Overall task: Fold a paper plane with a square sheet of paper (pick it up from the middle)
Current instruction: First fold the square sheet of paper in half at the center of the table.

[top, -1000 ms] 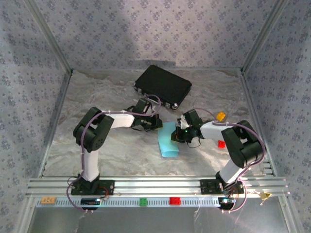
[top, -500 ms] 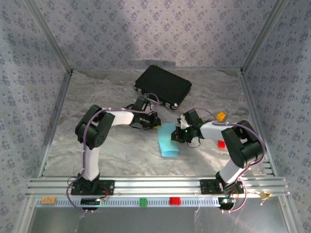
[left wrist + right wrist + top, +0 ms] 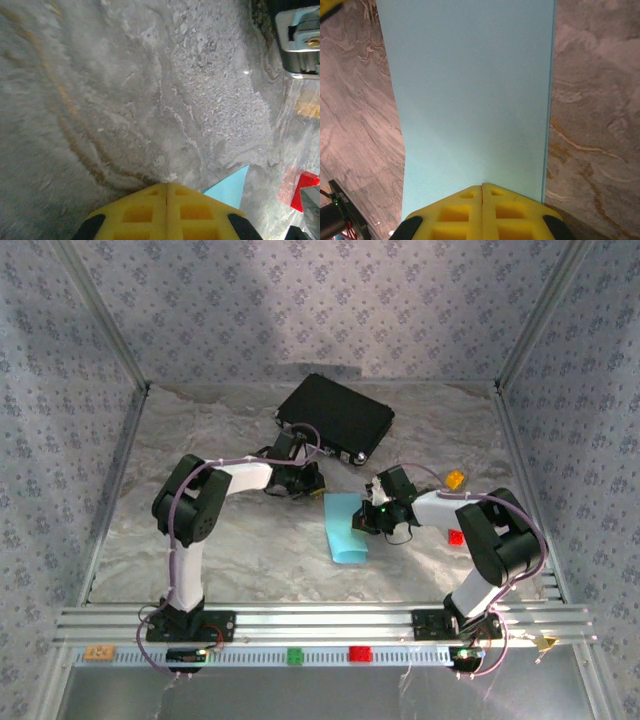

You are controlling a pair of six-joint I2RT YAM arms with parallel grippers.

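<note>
Light-blue sheet of paper [image 3: 345, 532] lies loosely folded over on the marbled table [image 3: 230, 540], a little right of the table's middle. It shows as an oblong, longer than it is wide, with its long sides running from the near edge towards the far edge. In the right wrist view the sheet of paper [image 3: 470, 95] is smooth and stretches away from the fingers, its right-hand side a straight, sharp line.

The right gripper [image 3: 364, 519] sits at the right long side of the sheet. Its jaws are fully closed, the two yellow pads [image 3: 507, 212] meeting along a thin seam with nothing between them. The tips lie over the paper's edge; whether they press on it I cannot tell.

The left gripper [image 3: 308, 482] is off the sheet, near its far left corner and towards the far edge of the table. Its jaws are likewise closed and hold nothing, the yellow pads [image 3: 142, 212] together above bare table. One corner of the paper [image 3: 227, 189] pokes out just beside them.

A black hard case [image 3: 335, 418] lies at the far middle of the table, just beyond the left gripper. An orange block [image 3: 455, 479] and a red block [image 3: 456, 536] sit towards the right edge, well apart from the sheet.
</note>
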